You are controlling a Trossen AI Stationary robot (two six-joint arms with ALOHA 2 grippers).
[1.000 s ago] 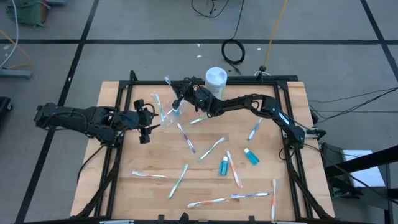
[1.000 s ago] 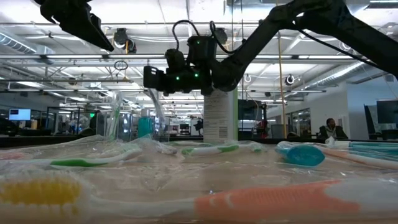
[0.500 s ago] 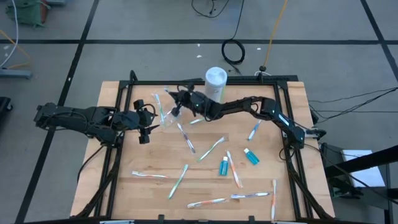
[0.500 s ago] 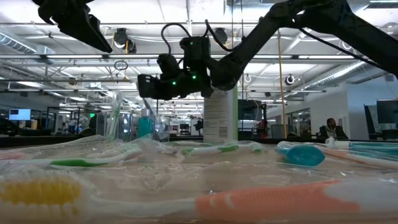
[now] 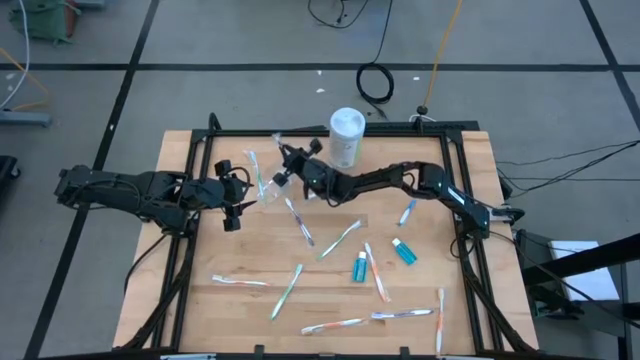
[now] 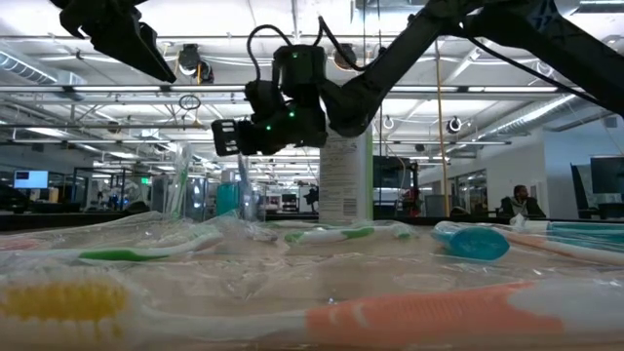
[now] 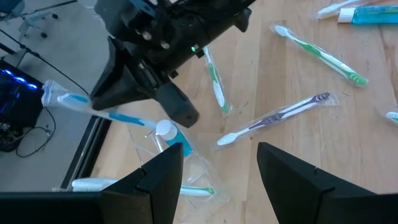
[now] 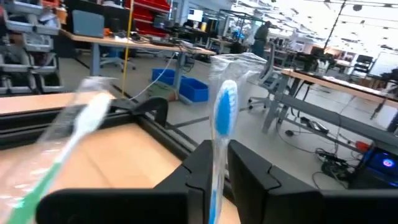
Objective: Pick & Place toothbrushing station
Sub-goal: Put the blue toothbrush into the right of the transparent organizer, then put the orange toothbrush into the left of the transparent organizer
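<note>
A clear plastic cup point(image 5: 268, 193) stands on the table's left half with a teal tube point(image 7: 171, 140) and toothbrushes in it. Just over it, my right gripper point(image 5: 286, 170) is shut on a wrapped blue toothbrush point(image 7: 81, 102). My left gripper point(image 5: 240, 197) waits open just left of the cup, its fingers point(image 7: 161, 180) empty. Several wrapped toothbrushes point(image 5: 340, 238) and two teal tubes point(image 5: 359, 267) lie flat on the wood. My right gripper pinches the blue toothbrush's handle point(image 8: 215, 186) between its two fingers, coming in about level from the table's right. The brush is clear of the table and tilted. Its bristle head point(image 8: 224, 109) is up, and its lower end point(image 7: 146, 120) is by the cup's mouth.
A tall white canister point(image 5: 346, 135) stands at the far edge just behind my right arm. A black frame point(image 5: 200, 150) rims the board. Loose brushes lie over the near half of the table point(image 5: 330, 325). In the room beyond, a person point(image 6: 517, 203) sits far off.
My right gripper has carried the blue toothbrush toward the table's near side, closer over the cup, and has rolled its wrist. The brush has stayed between the fingers, head up.
</note>
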